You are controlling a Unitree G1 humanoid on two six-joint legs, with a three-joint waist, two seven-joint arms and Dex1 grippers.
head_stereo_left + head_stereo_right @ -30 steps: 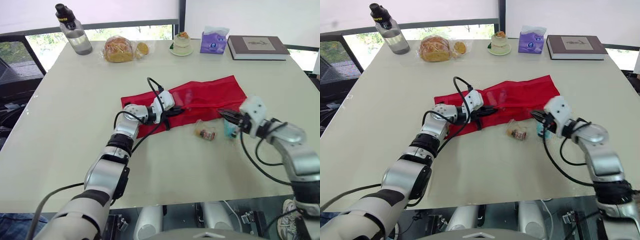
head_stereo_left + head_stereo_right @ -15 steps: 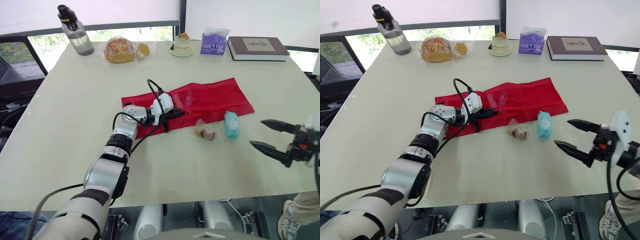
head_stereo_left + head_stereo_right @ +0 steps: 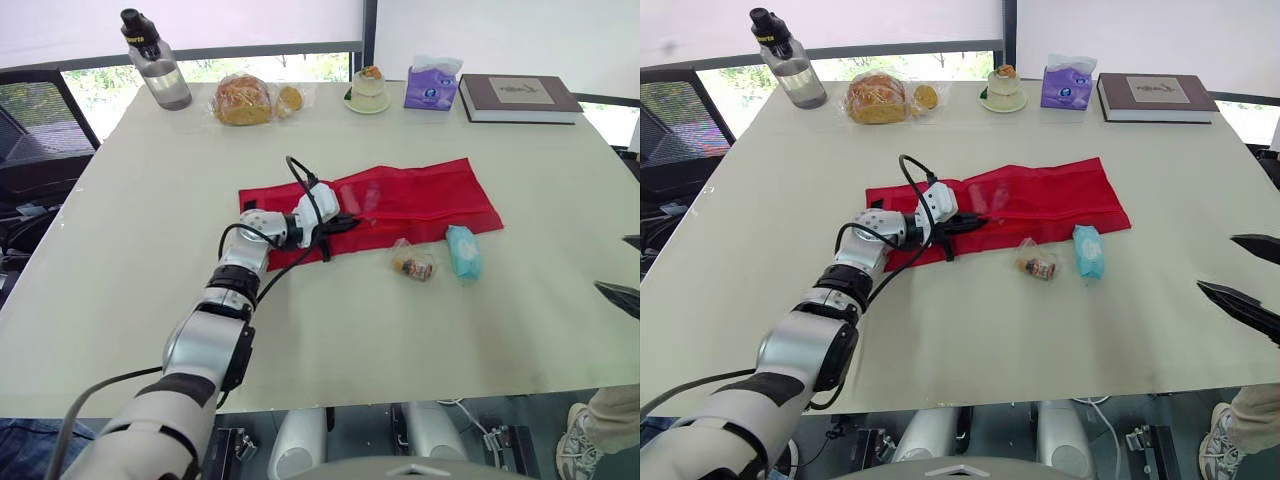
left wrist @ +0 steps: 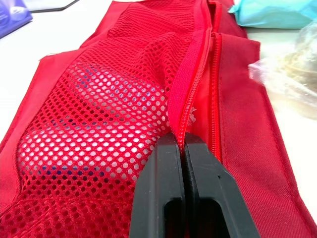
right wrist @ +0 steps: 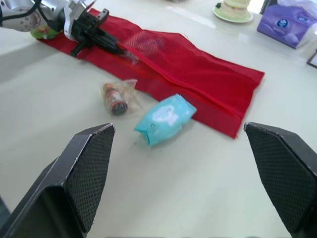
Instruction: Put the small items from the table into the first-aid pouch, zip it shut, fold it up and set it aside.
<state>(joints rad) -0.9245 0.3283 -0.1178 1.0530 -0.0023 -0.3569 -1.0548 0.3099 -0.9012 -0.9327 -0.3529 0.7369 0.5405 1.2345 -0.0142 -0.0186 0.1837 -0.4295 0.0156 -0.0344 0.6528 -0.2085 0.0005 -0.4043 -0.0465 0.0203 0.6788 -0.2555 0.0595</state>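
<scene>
Head view: red pouch (image 3: 420, 195) lies unfolded and flat on the table (image 3: 140, 250). My left gripper (image 3: 348, 219) is at its left part, closed on the fabric. Teal wipes packet (image 3: 463, 251) and bagged small bottle (image 3: 412, 264) lie just beside the pouch's near edge, outside it. My right gripper (image 3: 1248, 272) sits well right of the pouch, spread wide and empty. Left wrist view: both fingers (image 4: 163, 198) are pressed together, pinching the pouch's zipper seam (image 4: 198, 69) beside the mesh pocket, with something blue behind the mesh. Right wrist view: packet and bottle lie beside the pouch's edge. I judge loading only partly done: two items remain, and zipping, folding and setting aside are not yet done.
</scene>
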